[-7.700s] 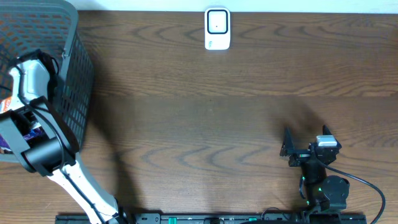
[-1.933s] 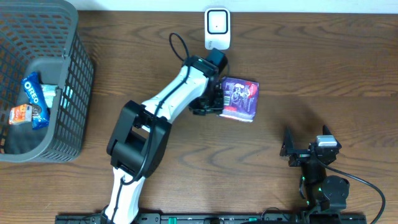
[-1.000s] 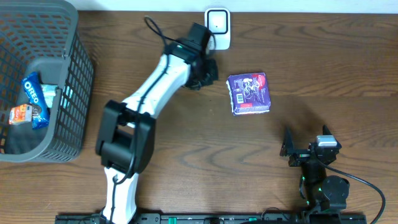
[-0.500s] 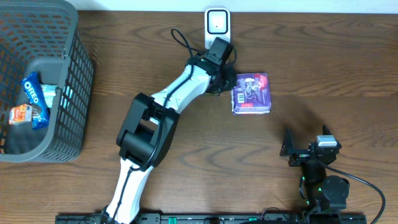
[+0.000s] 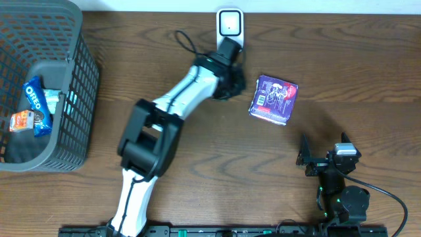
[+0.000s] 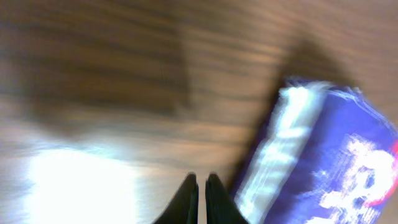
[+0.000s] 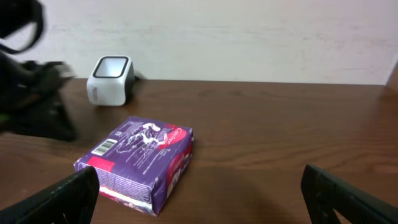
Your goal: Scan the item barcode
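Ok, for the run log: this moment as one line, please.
left gripper: shut, empty, beside purple packet | packet: flat, barcode up | right gripper: open, empty | scanner: apart from packet

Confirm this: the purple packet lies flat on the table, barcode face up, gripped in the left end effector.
Wrong on the grip. The overhead view shows the purple packet lying free on the table, barcode face up; the left end effector is shut and empty beside it.

A mock shop checkout: barcode scanner (image 5: 229, 29) and shopping basket (image 5: 82, 85) on a wooden table (image 5: 263, 171)
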Robot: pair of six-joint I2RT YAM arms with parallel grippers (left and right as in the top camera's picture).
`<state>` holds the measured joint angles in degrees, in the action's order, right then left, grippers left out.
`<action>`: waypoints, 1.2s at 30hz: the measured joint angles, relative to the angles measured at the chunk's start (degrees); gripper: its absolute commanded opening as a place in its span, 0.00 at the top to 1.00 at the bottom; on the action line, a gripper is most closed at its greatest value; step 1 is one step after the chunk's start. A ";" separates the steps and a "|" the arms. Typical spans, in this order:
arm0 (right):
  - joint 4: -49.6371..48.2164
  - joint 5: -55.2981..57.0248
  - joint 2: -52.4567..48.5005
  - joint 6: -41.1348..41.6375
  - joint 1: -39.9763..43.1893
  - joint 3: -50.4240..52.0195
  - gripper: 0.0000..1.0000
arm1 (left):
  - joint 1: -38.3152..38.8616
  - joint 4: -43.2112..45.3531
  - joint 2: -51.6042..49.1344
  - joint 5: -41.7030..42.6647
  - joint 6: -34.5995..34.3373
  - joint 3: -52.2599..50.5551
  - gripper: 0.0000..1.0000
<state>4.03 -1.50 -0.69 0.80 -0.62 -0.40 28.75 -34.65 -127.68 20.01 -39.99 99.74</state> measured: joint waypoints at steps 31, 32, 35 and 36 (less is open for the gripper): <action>0.02 0.00 0.00 0.00 0.00 0.00 0.01 | 14.56 4.50 2.10 -10.38 -5.07 -1.60 0.92; 0.02 0.00 0.00 0.00 0.00 0.00 0.01 | 14.71 5.40 2.10 -8.70 -5.07 -1.62 0.92; 0.02 0.00 0.00 0.00 0.00 0.00 0.01 | 14.38 6.88 2.10 -4.74 -5.03 -1.62 0.92; 0.02 0.00 0.00 0.00 -0.02 0.00 0.01 | 14.16 6.84 2.10 -4.11 -4.83 -1.62 0.92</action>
<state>4.05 -1.50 -0.69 0.80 -0.64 -0.40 42.92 -27.81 -125.58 15.90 -44.82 98.13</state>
